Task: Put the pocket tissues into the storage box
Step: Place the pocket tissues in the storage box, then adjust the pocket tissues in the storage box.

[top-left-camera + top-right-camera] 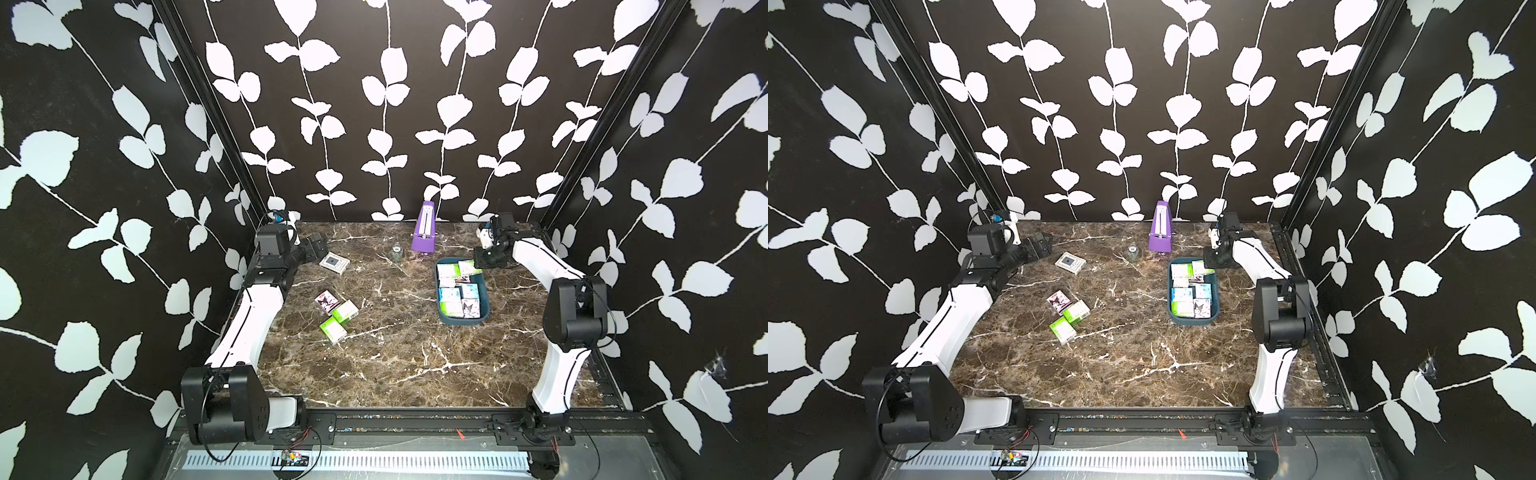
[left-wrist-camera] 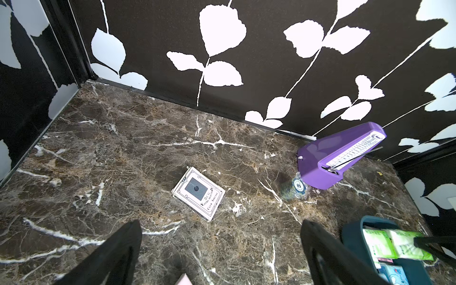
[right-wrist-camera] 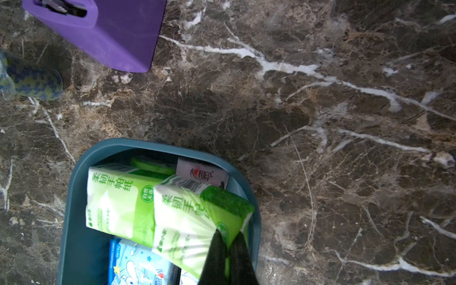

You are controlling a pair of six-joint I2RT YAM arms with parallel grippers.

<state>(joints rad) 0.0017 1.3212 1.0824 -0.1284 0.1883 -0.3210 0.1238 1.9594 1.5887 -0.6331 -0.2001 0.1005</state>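
Over the dark teal plastic storage box point(image 3: 71, 197), the right claw point(image 3: 228, 234) pinches a lime-green-and-white tissue packet point(image 3: 187, 217), seemingly mid-placement; next it must open, dropping it inside.

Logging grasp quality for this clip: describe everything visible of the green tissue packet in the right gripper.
The green tissue packet is a soft, plastic-wrapped pack, white and lime with green characters. The right gripper is shut on one corner, puckering the wrap. It hangs tilted over the far end of the storage box, overlapping another packet inside; contact between them is unclear.
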